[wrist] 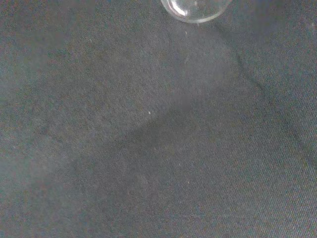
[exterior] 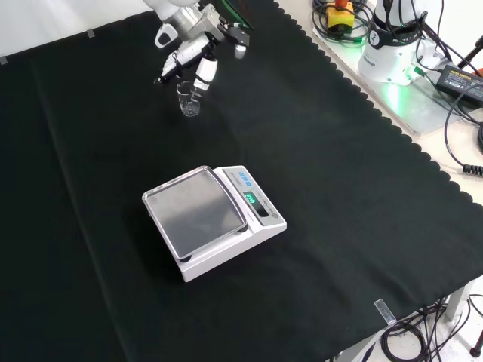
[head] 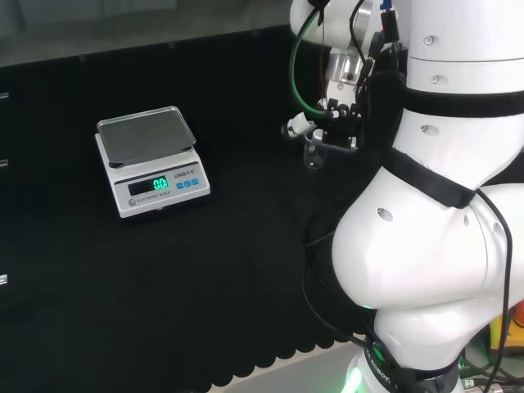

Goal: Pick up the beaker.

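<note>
A small clear glass beaker (exterior: pixel 189 103) stands upright on the black cloth at the far side of the bench in the front view. In the head view the beaker (head: pixel 313 157) sits just left of the arm's white links. The black and white hand (exterior: pixel 198 54) hangs directly over it, and one finger (exterior: pixel 205 74) reaches down to about the beaker's rim. The other fingers spread apart, and the thumb stays off the glass. In the head view the hand (head: pixel 332 131) hovers right above the beaker. The beaker's round glass edge (wrist: pixel 195 11) shows in the wrist view over bare cloth.
A white digital scale (exterior: pixel 215 219) with a steel pan stands mid-cloth, nearer the camera in the front view. In the head view the scale (head: pixel 151 164) lies well left of the beaker. The arm's base and cables (exterior: pixel 392 45) sit past the cloth's scalloped edge.
</note>
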Controlling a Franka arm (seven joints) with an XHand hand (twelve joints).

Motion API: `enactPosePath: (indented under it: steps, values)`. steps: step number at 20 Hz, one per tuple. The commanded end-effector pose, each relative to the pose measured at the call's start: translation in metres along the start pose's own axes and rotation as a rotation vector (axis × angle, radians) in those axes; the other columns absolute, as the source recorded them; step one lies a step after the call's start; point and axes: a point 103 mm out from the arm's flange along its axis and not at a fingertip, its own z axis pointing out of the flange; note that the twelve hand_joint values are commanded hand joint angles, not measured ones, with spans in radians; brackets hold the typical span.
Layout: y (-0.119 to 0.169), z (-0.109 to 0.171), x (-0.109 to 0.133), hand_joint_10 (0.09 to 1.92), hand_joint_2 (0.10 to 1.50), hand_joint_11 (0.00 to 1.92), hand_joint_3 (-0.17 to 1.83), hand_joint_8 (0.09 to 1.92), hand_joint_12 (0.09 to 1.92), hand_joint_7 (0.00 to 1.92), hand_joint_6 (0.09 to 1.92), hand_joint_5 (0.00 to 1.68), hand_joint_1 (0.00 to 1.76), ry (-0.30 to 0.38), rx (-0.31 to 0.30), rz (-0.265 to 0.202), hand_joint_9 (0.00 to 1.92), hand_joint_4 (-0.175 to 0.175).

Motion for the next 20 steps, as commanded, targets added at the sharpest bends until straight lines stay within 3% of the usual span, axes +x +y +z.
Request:
enactPosePath:
  steps: [1,8,15,20]
  values:
    - [0.007,0.014,-0.001,0.70,0.97,0.01,-0.04,0.62,1.53,0.00,0.09,0.11,0.39,0.001,0.008,0.005,0.00,-0.066]
    - [0.014,0.016,0.004,0.92,0.96,0.18,-0.04,0.78,1.48,0.02,0.09,0.13,0.50,-0.015,-0.029,0.020,0.03,-0.074]
    - [0.016,0.009,0.000,0.79,0.99,0.64,-0.05,0.85,1.25,0.26,0.09,0.31,0.72,-0.046,-0.068,0.028,0.57,-0.112]
    - [0.017,0.010,-0.004,0.61,1.05,1.16,-0.09,0.90,0.90,0.48,0.12,0.48,0.90,-0.052,-0.106,0.026,0.99,-0.158]
